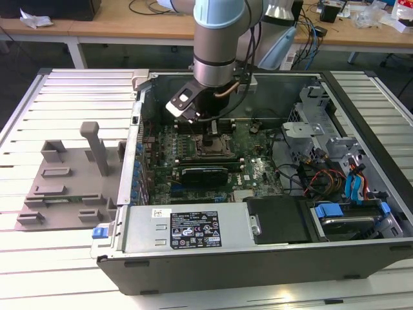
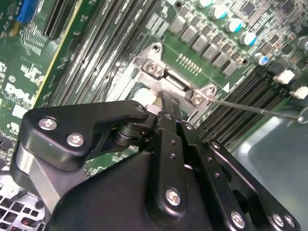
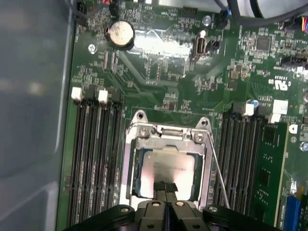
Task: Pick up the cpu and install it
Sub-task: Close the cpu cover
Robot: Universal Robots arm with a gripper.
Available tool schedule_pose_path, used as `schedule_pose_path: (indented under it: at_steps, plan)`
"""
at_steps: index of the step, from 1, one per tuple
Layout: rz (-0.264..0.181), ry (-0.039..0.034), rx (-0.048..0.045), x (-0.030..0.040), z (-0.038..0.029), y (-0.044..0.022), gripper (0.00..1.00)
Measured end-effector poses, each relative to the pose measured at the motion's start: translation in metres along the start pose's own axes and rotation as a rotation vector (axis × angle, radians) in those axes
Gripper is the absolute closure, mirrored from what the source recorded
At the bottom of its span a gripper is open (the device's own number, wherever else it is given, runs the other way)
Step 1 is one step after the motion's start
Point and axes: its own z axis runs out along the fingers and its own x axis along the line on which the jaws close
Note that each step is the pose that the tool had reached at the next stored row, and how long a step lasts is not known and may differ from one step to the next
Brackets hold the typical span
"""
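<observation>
At the exterior view's left we see a grey fixture [image 1: 64, 177] on the bench [image 1: 58, 271]. Further right the open case [image 1: 271, 255] holds the board [image 1: 251, 171], and the hand [image 1: 211, 132] hangs over the socket [image 1: 216, 145]. In the first wrist view the cpu [image 3: 166, 163] lies flat inside the socket's metal frame [image 3: 129, 163], square to it and directly below the hand's tips. The tips are pressed together with nothing between them; we cannot tell whether they touch its top.
</observation>
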Motion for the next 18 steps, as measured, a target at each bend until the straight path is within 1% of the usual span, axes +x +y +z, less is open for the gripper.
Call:
schedule_pose_path:
  at_steps: [2,3,4,6,8,10,12,14,17,18]
  plan:
    - [0.000,0.0006,0.0052,-0.0007,-0.0020,0.0067,0.89]
    - [0.000,0.0010,0.0094,-0.0013,-0.0071,0.0105,0.89]
    - [0.000,0.0011,0.0107,-0.0015,-0.0102,0.0114,0.89]
    - [0.000,0.0013,0.0120,-0.0017,-0.0148,0.0121,0.89]
    - [0.000,0.0012,0.0127,-0.0019,-0.0216,0.0124,0.89]
    - [0.000,0.0013,0.0127,-0.0021,-0.0263,0.0124,0.89]
    - [0.000,0.0013,0.0127,-0.0023,-0.0331,0.0124,0.89]
    - [0.000,0.0013,0.0127,-0.0024,-0.0381,0.0123,0.89]
    - [0.000,0.0013,0.0128,-0.0027,-0.0490,0.0122,0.89]
    - [0.000,0.0013,0.0128,-0.0027,-0.0506,0.0122,0.89]
